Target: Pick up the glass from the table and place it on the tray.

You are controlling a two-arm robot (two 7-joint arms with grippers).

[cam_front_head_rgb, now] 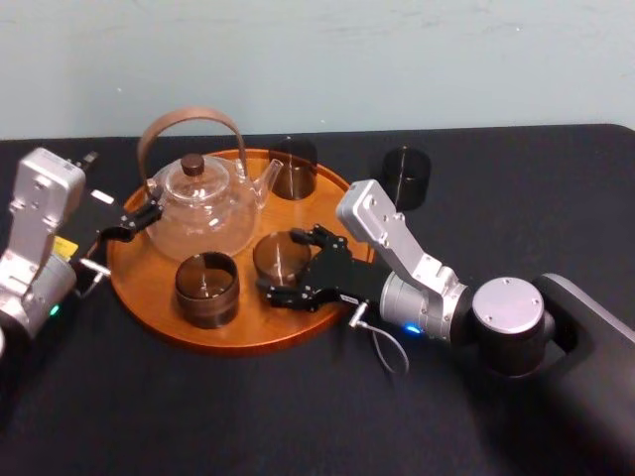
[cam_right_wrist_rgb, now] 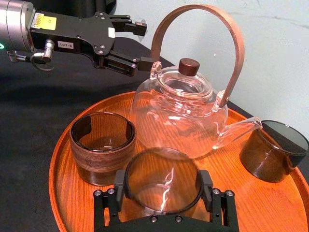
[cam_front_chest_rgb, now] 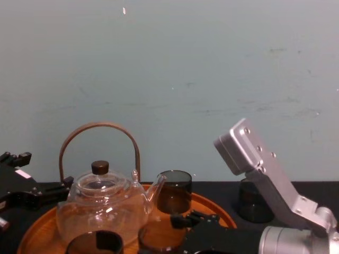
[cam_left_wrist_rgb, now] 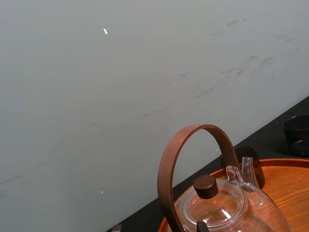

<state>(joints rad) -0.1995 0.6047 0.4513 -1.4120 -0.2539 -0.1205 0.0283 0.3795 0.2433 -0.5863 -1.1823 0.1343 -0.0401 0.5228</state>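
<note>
"Where is the glass?"

"The glass [cam_right_wrist_rgb: 161, 181] stands on the tray [cam_front_head_rgb: 248, 332], close to the teapot [cam_front_head_rgb: 203, 203]. The right gripper [cam_front_head_rgb: 285, 263] hugs it, with one finger pressed on each side."

"And the other arm?"

"The left gripper [cam_front_head_rgb: 134, 223] hangs over the tray's left edge, by the teapot's handle. Its fingers are spread apart."

"Any more glasses?"

"A second glass [cam_front_head_rgb: 206, 288] sits on the tray just beside the held one. A third glass [cam_front_head_rgb: 295, 169] stands by the spout. A fourth glass [cam_front_head_rgb: 405, 177] is on the table [cam_front_head_rgb: 298, 416], past the tray."
</note>
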